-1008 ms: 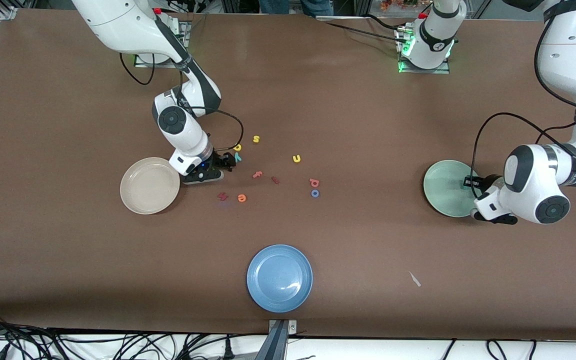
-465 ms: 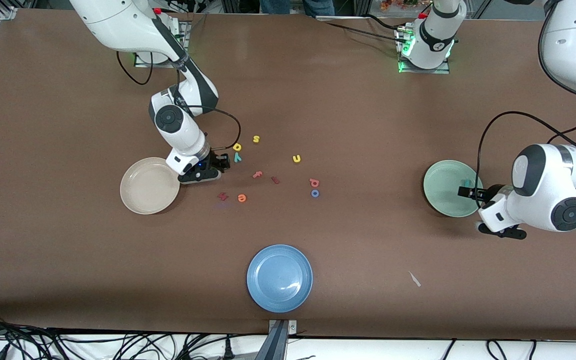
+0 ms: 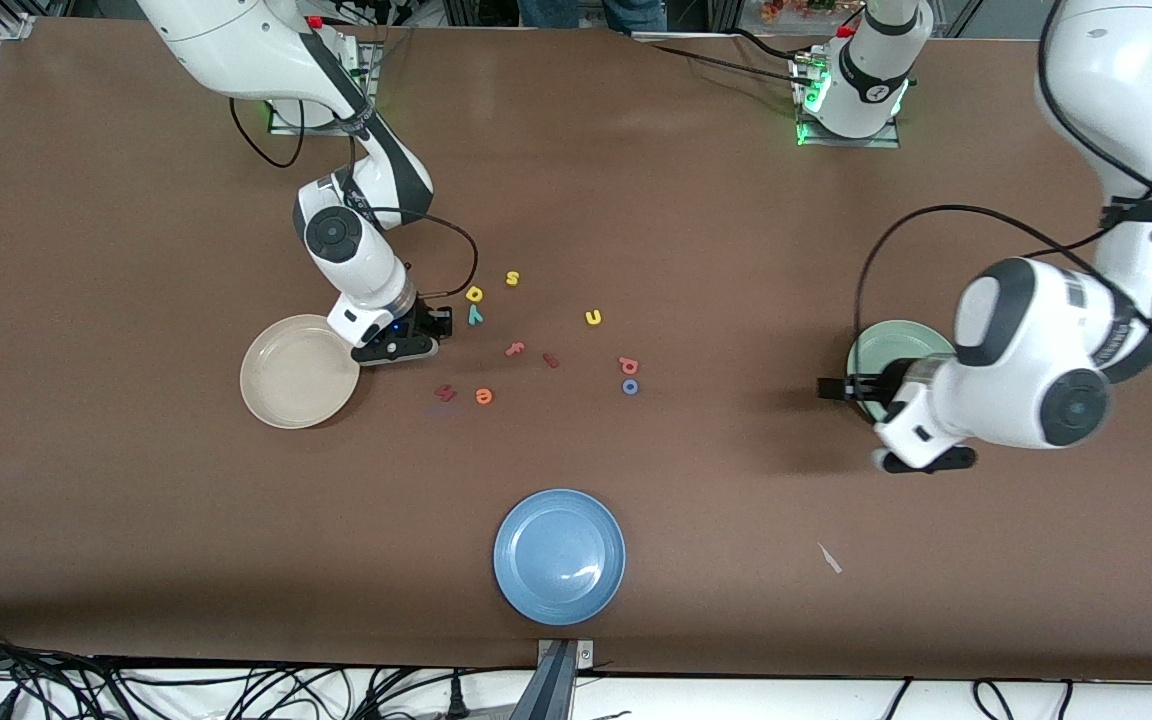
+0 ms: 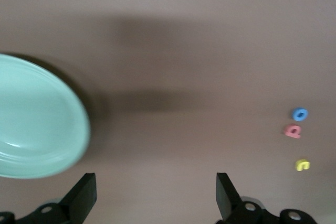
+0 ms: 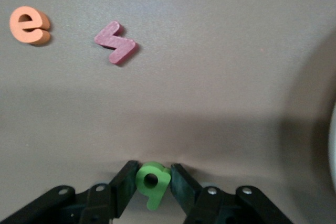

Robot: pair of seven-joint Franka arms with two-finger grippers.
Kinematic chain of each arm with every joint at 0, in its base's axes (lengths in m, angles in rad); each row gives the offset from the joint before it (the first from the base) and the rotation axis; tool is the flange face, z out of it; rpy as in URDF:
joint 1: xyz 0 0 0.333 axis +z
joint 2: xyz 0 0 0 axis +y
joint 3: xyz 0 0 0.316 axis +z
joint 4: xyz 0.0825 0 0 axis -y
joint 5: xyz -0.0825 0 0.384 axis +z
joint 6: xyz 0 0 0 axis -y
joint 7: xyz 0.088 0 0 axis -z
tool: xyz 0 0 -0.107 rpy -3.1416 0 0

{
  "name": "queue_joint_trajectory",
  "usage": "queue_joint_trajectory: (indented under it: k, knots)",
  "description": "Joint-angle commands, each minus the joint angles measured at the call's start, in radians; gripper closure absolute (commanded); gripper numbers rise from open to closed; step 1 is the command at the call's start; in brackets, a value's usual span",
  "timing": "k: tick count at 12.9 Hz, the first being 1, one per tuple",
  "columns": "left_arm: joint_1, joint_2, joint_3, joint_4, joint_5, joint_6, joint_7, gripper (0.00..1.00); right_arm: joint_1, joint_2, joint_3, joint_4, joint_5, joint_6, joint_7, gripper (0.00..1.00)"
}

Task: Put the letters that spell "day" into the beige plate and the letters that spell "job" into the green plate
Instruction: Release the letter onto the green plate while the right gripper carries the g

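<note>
My right gripper [image 5: 152, 178] is low at the table, shut on the green looped letter [image 5: 153, 182]. In the front view this gripper [image 3: 439, 325] sits beside the beige plate [image 3: 281, 375], with the teal y [image 3: 475, 316] and yellow looped letter [image 3: 475, 294] close by. The pinkish-red b [image 3: 628, 365] and blue o [image 3: 630, 386] lie mid-table. My left gripper [image 3: 829, 388] hangs open and empty over bare table beside the green plate [image 3: 864, 350], which its arm partly covers. The left wrist view shows the plate [image 4: 37, 129], the b [image 4: 292, 130] and the o [image 4: 300, 114].
Other letters lie scattered: a yellow s [image 3: 512, 278], a yellow u [image 3: 593, 317], an orange e [image 3: 483, 397], a pink f-shape [image 3: 515, 349] and dark red pieces [image 3: 446, 393]. A blue plate [image 3: 559, 556] stands nearest the front camera.
The right gripper has shut on the green letter. The left gripper has opened over the green plate, left a teal letter there, and swung off it toward mid-table.
</note>
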State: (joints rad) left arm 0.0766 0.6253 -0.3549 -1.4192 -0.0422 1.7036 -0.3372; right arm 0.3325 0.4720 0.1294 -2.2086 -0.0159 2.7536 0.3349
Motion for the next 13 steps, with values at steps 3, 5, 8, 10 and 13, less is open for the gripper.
queue_joint_trajectory:
  k: [3,5,8,10,13]
  knots:
    - [-0.219,0.056,0.008,-0.041,-0.024,0.196,-0.213,0.00,-0.082,-0.123,0.006,-0.031,-0.024,-0.141,-0.083,0.87]
    - [-0.296,0.082,0.010,-0.064,-0.021,0.347,-0.332,0.00,-0.122,-0.168,0.006,-0.030,-0.022,-0.189,-0.155,0.87]
    - [-0.357,0.134,0.013,-0.106,-0.012,0.539,-0.404,0.00,-0.170,-0.194,0.006,-0.029,-0.024,-0.206,-0.252,0.87]
    - [-0.377,0.166,0.019,-0.110,-0.007,0.597,-0.411,0.00,-0.248,-0.193,0.006,-0.026,-0.022,-0.206,-0.394,0.85]
    - [-0.394,0.191,0.019,-0.110,0.045,0.604,-0.414,0.07,-0.299,-0.182,0.003,-0.025,-0.016,-0.195,-0.482,0.52]
